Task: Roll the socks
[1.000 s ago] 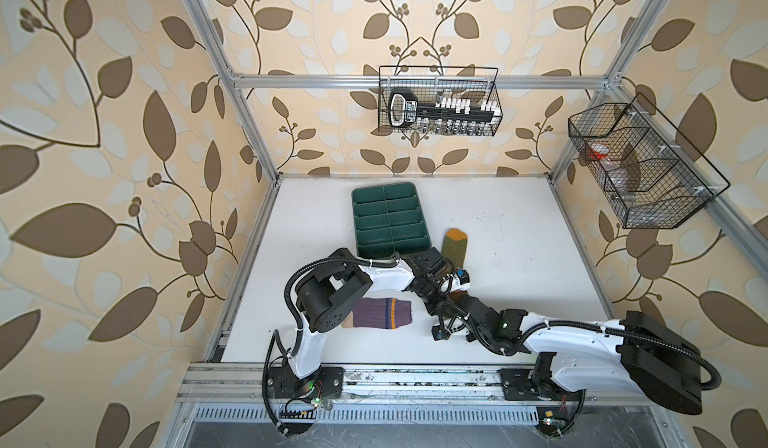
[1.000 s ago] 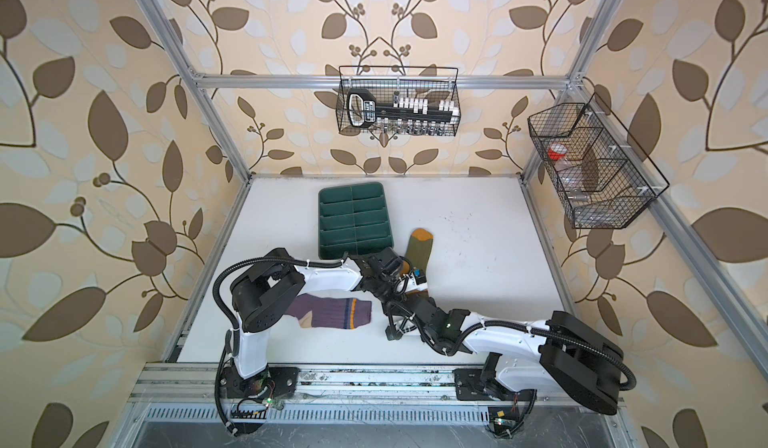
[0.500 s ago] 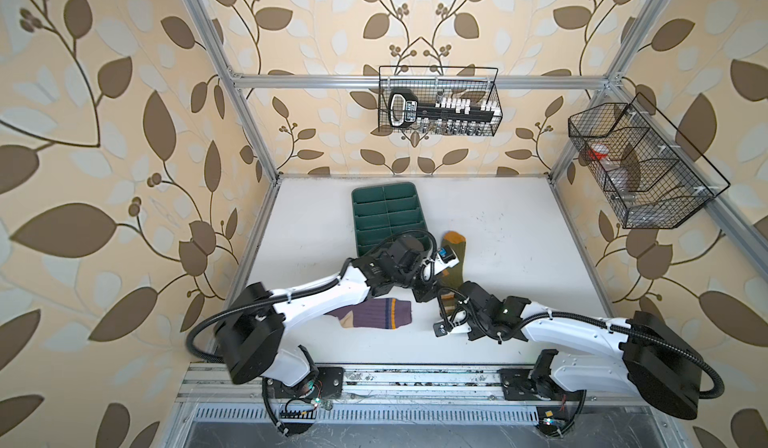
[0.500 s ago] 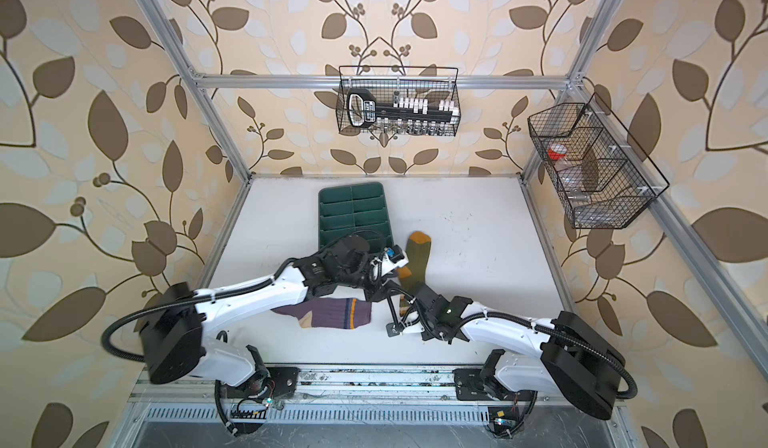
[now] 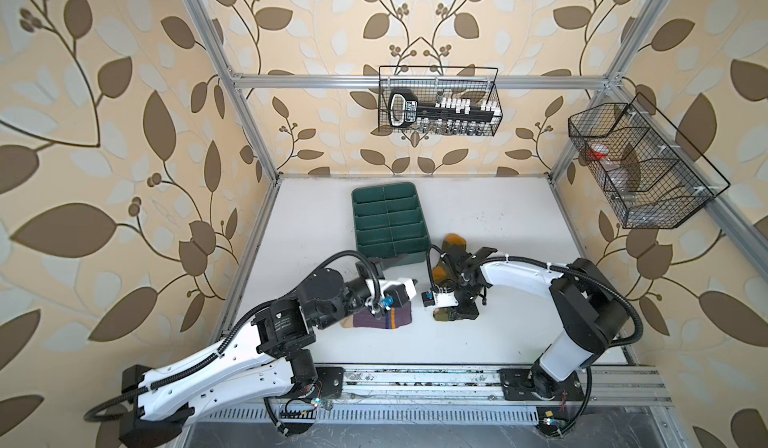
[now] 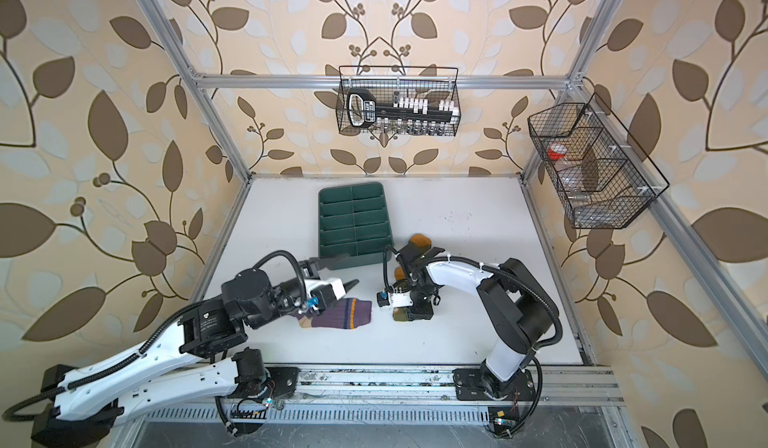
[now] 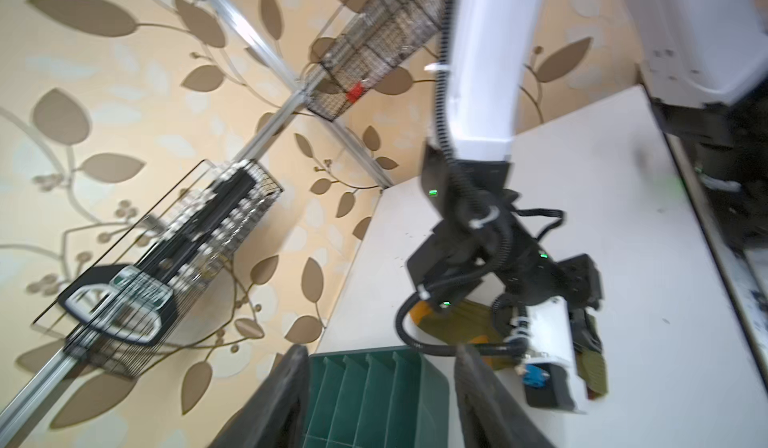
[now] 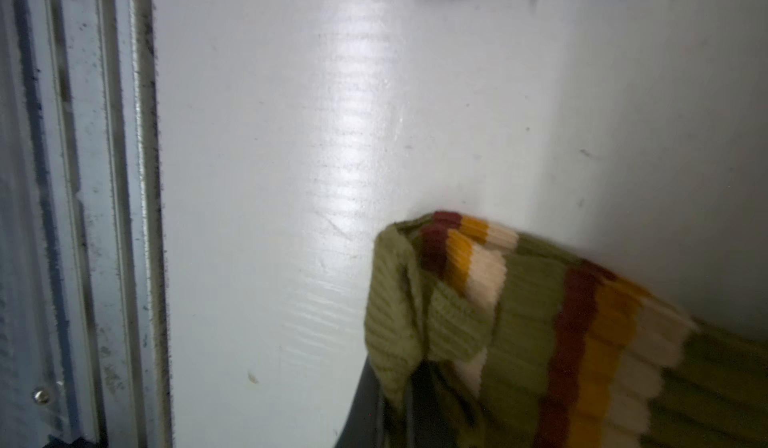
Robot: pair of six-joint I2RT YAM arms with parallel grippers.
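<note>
The olive green sock (image 5: 439, 275) lies right of the tray in both top views, mustard toe (image 6: 419, 240) toward the back. My right gripper (image 5: 457, 313) is shut on its striped cuff (image 8: 498, 321), which is bunched and folded over the jaws; the same gripper (image 6: 415, 311) points down at the table. The purple sock (image 5: 388, 319) lies flat at the front left, also seen as the purple sock (image 6: 345, 315). My left gripper (image 6: 338, 275) hovers above it, open and empty, fingers (image 7: 282, 392) pointing nearly sideways to the right.
The dark green divided tray (image 5: 388, 201) stands at the back middle, close to both grippers. Two wire baskets (image 5: 440, 101) hang on the back and right walls. The table's metal front rail (image 8: 83, 217) runs close to the olive sock's cuff.
My left gripper has let go at the olive sock, opened and drawn back to the left over the purple sock. The right gripper stays shut on the cuff low over the table.
</note>
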